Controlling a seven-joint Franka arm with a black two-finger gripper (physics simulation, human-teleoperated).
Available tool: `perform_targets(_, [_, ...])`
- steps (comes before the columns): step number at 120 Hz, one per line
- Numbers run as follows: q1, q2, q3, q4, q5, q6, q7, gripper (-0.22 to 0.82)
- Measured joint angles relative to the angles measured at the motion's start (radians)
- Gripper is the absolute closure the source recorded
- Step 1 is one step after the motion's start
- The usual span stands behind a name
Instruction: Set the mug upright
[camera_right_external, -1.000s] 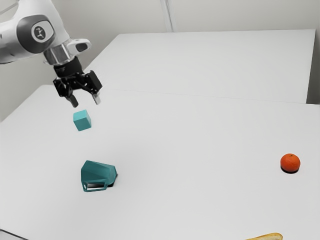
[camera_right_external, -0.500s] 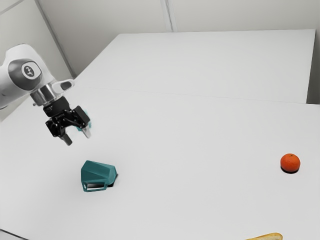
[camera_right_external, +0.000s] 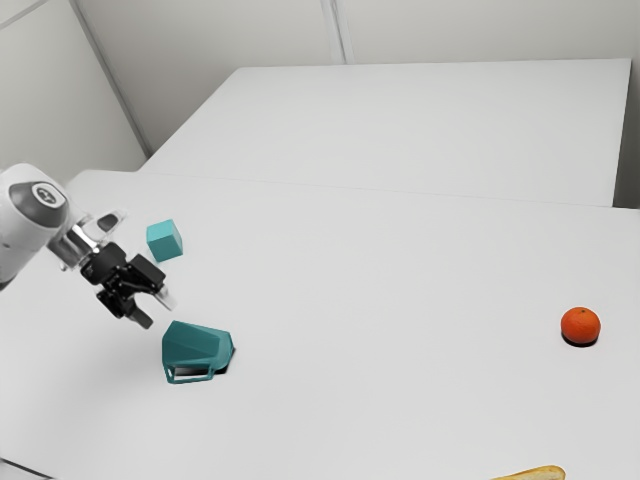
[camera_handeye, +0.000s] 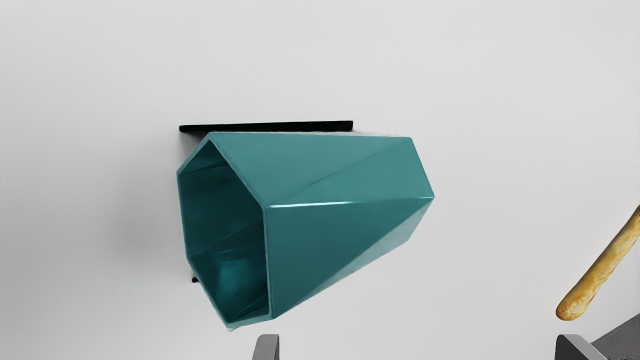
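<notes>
The faceted, glossy teal mug (camera_right_external: 198, 346) lies on its side on the smooth pale desk (camera_right_external: 380, 290), near the black pincer (camera_right_external: 158, 311), whose two fingers stand apart, their lower parts cut off in the wrist view; the mug's mouth is an angular opening, its inside dim. The bread (camera_right_external: 538, 474), golden and crusty with a rounded end, is cut off by the edge of both views. Near the mug is a plain turquoise cube (camera_right_external: 164, 242), and the arm (camera_right_external: 28, 225) bears a dark emblem too small to read.
</notes>
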Motion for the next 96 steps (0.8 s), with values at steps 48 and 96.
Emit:
perform_targets(48, [0.055, 0.120, 0.000, 0.009, -0.049, 0.053, 0.236, 0.00])
perform_targets(96, [0.073, 0.189, -0.001, 0.001, -0.140, 0.028, 0.363, 0.01])
